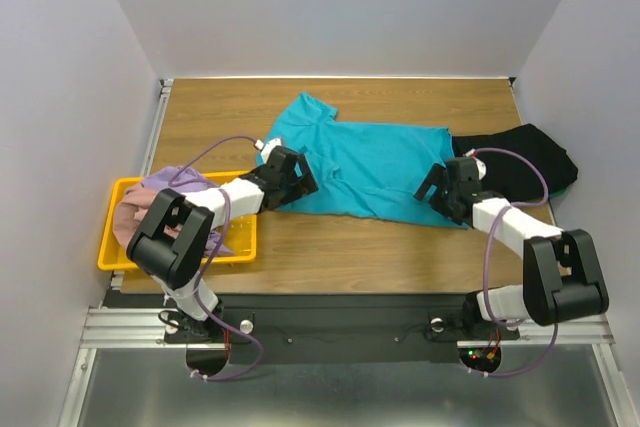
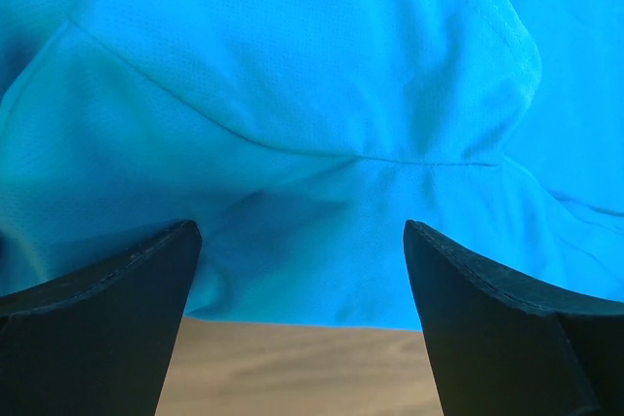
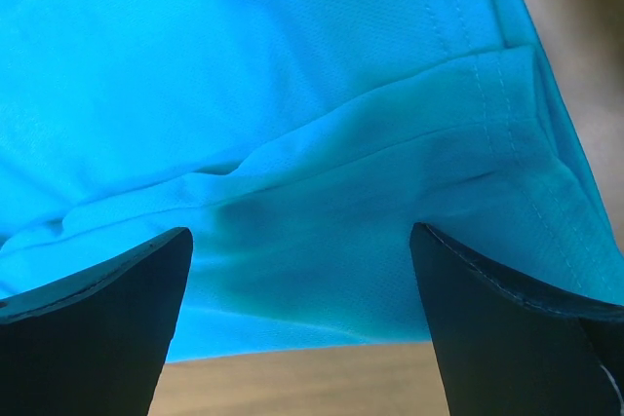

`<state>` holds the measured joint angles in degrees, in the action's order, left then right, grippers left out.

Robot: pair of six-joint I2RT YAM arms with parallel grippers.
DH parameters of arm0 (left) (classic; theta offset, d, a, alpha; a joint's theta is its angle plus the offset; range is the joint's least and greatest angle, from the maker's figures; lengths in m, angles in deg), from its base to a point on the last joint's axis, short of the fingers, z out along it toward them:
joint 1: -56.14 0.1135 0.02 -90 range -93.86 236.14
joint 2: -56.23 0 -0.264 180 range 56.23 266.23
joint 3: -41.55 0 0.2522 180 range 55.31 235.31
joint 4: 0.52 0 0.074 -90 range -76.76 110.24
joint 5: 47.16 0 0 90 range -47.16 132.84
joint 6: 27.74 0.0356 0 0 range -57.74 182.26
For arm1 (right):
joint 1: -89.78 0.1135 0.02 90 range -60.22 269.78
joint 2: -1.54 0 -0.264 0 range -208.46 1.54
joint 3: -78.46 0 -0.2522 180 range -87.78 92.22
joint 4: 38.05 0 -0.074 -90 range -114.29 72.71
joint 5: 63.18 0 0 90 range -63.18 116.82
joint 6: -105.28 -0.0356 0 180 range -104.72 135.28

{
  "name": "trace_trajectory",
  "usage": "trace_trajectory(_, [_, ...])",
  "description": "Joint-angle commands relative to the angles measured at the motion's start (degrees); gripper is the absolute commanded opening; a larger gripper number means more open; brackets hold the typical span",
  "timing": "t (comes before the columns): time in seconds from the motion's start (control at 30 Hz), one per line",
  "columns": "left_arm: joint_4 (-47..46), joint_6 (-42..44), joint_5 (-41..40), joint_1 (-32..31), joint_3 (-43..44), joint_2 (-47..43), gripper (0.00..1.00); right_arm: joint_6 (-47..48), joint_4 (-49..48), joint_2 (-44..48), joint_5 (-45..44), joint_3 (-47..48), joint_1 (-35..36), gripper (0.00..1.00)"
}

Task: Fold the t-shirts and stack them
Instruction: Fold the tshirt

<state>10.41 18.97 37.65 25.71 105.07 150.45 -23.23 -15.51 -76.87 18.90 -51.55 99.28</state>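
A teal t-shirt (image 1: pixel 375 162) lies spread across the middle of the wooden table, one sleeve pointing to the back. My left gripper (image 1: pixel 303 184) stands open at the shirt's near left edge. In the left wrist view the teal cloth (image 2: pixel 292 124) fills the frame beyond the gripper (image 2: pixel 302 241), with bare wood below the hem. My right gripper (image 1: pixel 433 193) is open at the near right corner, where the stitched hem (image 3: pixel 487 114) folds over beyond it (image 3: pixel 302 241). A black t-shirt (image 1: pixel 525 155) lies at the right, over a green one (image 1: pixel 566 187).
A yellow tray (image 1: pixel 112 252) at the near left holds bunched pink (image 1: pixel 128 215) and lavender (image 1: pixel 175 179) shirts under my left arm. White walls close in the table on three sides. A metal rail (image 1: pixel 330 327) runs along the near edge.
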Motion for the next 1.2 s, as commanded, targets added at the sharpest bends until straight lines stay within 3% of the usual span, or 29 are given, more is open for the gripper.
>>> trace_trajectory(0.0, [10.2, -6.3, -1.1, -3.5, -5.5, -1.3, 0.99, -3.0, 8.2, 5.0, -2.6, -4.2, 0.2, 1.00])
trace_trajectory(0.17, [15.6, -9.9, -2.1, -8.5, -8.3, -6.2, 0.98, -3.5, 11.7, 9.1, -3.3, -6.0, 0.1, 1.00])
trace_trajectory(0.37, [27.9, -15.4, -11.8, -10.8, -7.9, -14.8, 0.98, -2.9, 13.8, 13.4, -5.4, -3.6, 0.2, 1.00])
trace_trajectory(0.5, [26.8, -13.1, -10.7, -10.9, -8.2, -17.4, 0.98, -0.6, 14.3, 14.9, -4.5, -2.1, 0.1, 1.00])
trace_trajectory(0.7, [21.6, -5.9, -12.6, -11.8, -0.8, -19.5, 0.98, 4.2, 14.3, 15.5, -2.3, 3.7, 0.2, 1.00])
trace_trajectory(0.93, [18.3, 4.2, -16.4, -6.8, 17.5, -11.1, 0.99, 6.8, 12.8, 3.5, -6.1, 18.1, 0.2, 1.00])
trace_trajectory(1.17, [18.2, 11.1, -12.0, 3.8, 35.3, 8.4, 0.98, 9.8, 9.5, -15.1, -11.9, 33.6, 0.2, 1.00])
